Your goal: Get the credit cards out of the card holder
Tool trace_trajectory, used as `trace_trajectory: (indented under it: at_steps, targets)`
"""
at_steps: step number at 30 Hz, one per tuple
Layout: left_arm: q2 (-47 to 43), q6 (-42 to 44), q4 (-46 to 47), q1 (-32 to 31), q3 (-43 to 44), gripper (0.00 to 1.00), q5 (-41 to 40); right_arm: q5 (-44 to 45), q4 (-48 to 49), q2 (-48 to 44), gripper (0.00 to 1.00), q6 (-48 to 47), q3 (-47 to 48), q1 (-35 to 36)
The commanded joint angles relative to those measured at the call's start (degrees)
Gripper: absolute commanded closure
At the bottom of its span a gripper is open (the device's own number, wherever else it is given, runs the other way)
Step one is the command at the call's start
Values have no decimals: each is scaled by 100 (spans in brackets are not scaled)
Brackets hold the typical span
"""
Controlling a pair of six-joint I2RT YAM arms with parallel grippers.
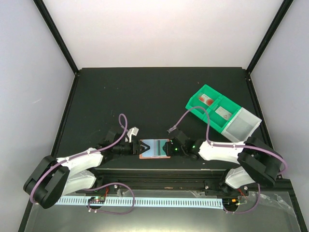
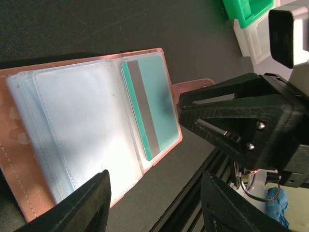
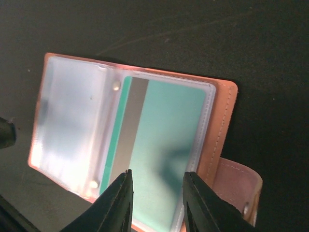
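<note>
While the card holder [image 1: 154,147] lies open flat near the table's [image 1: 145,92] 6 o'clock edge, the left gripper [image 2: 155,176] sits at its 9 o'clock side, jaws spread, holding nothing. Right gripper [image 3: 158,173] at 3 o'clock: jaws part-spread over the sleeved teal card [image 3: 169,135], not pinching it. Tabletop runs on toward 12. Green bin [image 1: 212,108] at 2 o'clock, well apart.

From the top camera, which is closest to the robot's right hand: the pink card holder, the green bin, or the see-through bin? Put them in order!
1. Pink card holder: right at the right hand, between the two arms.
2. Green bin: farther back on the table, on the right arm's side.
3. See-through bin: joined to the green bin's outer side, farthest away.
</note>
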Motion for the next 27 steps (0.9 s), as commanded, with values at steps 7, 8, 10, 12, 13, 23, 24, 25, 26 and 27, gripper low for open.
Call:
trace_trajectory:
  at_steps: [7, 8, 10, 12, 13, 23, 24, 25, 26, 27]
  targets:
    - [19, -147, 423, -24, -26, 52, 141, 153, 153, 344, 79, 23, 8, 33]
    - [33, -167, 445, -33, -19, 54, 147, 141, 152, 357, 80, 37, 4, 33]
    - [72, -190, 477, -48, 3, 56, 155, 101, 169, 385, 82, 56, -5, 33]
    - [113, -209, 520, -65, 24, 58, 153, 57, 226, 387, 83, 75, -37, 34]
    - [143, -227, 550, -82, 33, 59, 164, 31, 268, 380, 84, 90, -59, 40]
    - [698, -483, 1112, -254, 61, 66, 168, -121, 484, 449, 90, 139, -129, 54]
    - [785, -504, 1181, -273, 62, 67, 165, -144, 502, 463, 90, 151, -133, 59]
    - [865, -538, 1252, -289, 62, 67, 169, -151, 521, 473, 90, 163, -137, 59]
    - [1022, -576, 1323, -309, 61, 68, 175, -152, 540, 475, 91, 174, -152, 66]
    - [1127, -601, 1388, -332, 68, 68, 181, -146, 548, 475, 91, 181, -167, 67]
